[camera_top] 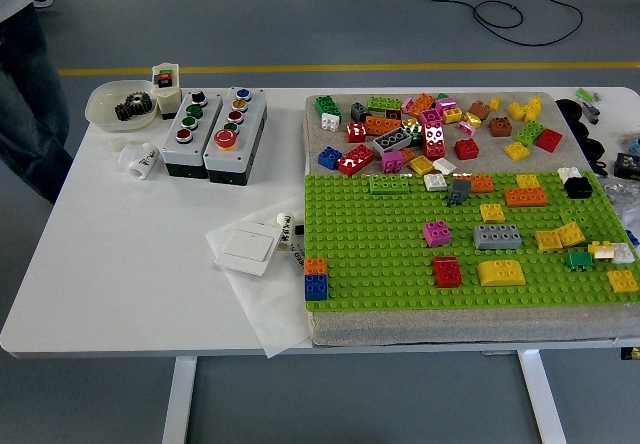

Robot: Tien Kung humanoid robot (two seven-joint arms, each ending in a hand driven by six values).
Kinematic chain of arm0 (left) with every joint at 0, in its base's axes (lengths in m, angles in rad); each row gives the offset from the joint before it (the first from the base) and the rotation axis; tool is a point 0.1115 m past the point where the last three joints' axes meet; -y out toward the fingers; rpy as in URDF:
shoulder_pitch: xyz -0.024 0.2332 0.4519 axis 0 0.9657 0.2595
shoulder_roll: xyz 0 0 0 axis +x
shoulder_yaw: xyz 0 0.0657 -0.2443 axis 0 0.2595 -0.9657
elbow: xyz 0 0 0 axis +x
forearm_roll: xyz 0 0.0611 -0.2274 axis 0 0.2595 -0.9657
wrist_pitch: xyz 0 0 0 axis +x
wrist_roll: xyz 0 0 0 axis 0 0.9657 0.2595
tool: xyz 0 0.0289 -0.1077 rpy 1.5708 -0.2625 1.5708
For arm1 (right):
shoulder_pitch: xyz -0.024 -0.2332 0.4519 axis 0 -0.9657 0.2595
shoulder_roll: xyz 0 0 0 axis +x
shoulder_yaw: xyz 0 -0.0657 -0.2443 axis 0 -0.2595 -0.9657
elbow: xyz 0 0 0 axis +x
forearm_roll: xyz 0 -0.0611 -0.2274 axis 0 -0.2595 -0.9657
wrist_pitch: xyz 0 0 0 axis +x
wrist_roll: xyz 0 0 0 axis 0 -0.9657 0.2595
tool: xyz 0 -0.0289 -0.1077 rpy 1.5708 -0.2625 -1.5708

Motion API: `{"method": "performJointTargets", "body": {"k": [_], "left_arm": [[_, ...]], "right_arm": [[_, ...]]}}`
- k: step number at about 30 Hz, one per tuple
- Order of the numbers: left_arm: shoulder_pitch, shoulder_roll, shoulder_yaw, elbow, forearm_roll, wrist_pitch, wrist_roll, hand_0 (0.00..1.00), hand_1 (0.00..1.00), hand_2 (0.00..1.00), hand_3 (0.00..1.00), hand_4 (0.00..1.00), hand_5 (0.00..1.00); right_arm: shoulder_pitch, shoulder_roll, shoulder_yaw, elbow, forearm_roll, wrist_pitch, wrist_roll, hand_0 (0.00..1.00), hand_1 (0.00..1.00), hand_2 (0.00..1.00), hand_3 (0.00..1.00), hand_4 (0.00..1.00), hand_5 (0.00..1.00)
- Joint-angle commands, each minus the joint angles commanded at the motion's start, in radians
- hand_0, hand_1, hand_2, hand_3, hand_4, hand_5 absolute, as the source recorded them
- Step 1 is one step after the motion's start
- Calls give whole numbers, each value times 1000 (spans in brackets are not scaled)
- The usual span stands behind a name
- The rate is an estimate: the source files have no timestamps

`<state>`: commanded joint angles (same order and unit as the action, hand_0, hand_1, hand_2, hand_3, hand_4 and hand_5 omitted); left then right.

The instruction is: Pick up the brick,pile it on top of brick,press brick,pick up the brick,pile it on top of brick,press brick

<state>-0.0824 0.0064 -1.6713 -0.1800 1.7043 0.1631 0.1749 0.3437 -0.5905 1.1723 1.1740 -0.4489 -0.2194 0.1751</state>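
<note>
A green studded baseplate (390, 264) lies on the right half of the white table. Several bricks stand on it: a grey one (497, 235), a red one (447, 271), a rounded yellow one (501, 272), a magenta one (437, 232) and an orange one (526, 196). At its front left corner an orange brick sits stacked on a blue brick (316, 280). Behind the plate lies a heap of loose coloured bricks (430, 129). Neither robot hand is in view.
Two grey button boxes (214, 131) stand at the back left beside a white bowl holding a black gear (122, 105). A white switch plate (247, 248) rests on a plastic bag left of the baseplate. A person stands at the far left corner (25, 74).
</note>
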Motion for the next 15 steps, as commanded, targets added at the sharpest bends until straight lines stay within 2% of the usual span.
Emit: {"method": "performJointTargets", "body": {"k": [15], "left_arm": [[3, -1, -2, 0, 2, -1, 2, 782, 810, 855, 633, 678, 679]], "right_arm": [[-2, 1, 1, -1, 0, 2, -1, 845, 788, 802, 797, 998, 927]]}}
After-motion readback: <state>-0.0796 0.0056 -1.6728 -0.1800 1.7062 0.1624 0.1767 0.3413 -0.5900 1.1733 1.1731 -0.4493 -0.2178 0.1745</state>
